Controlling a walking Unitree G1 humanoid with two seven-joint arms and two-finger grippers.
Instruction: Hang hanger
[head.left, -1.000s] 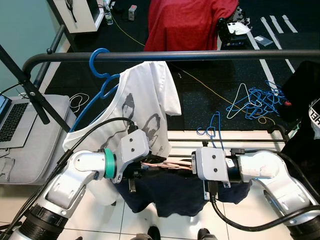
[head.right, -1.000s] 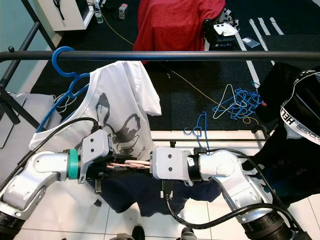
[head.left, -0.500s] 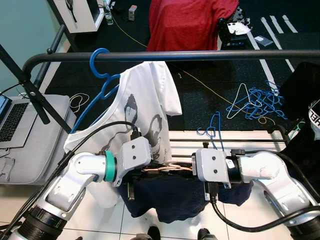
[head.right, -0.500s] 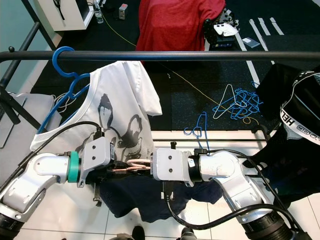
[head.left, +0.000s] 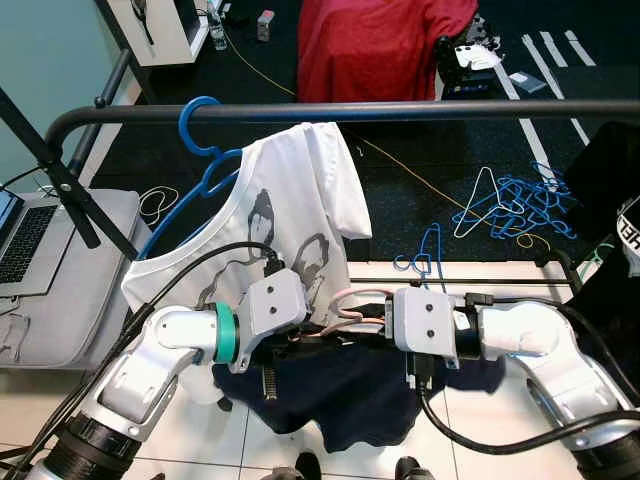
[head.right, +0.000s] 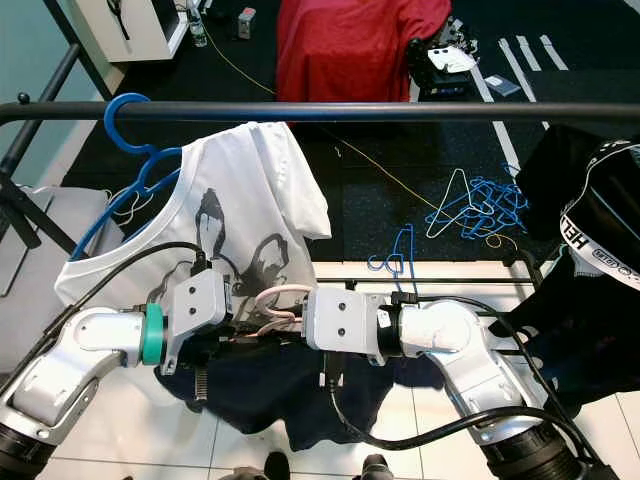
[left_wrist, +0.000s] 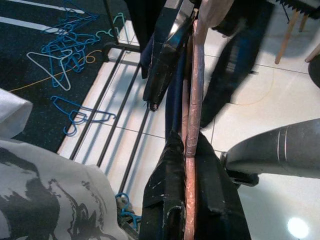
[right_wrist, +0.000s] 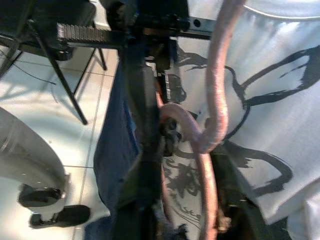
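Observation:
A pink hanger (head.left: 347, 301) carrying a dark navy garment (head.left: 340, 395) is level between my two grippers, below the black rail (head.left: 420, 110). Its hook curls upward between the two wrists. My left gripper (left_wrist: 189, 150) is shut on the hanger's bar from the left. My right gripper (right_wrist: 185, 165) is open around the pink hanger (right_wrist: 216, 100) near its neck from the right. In the eye views both sets of fingertips are hidden behind the wrist housings and the cloth.
A blue hanger (head.left: 200, 135) with a white printed T-shirt (head.left: 290, 220) hangs at the rail's left end. A black garment (head.left: 610, 180) hangs at the right. Loose blue hangers (head.left: 515, 205) lie on the dark floor. A laptop (head.left: 20, 235) sits at the left.
Both grippers have stayed at about the same height, and the hook now arches up between the wrists. The white T-shirt has shifted slightly.

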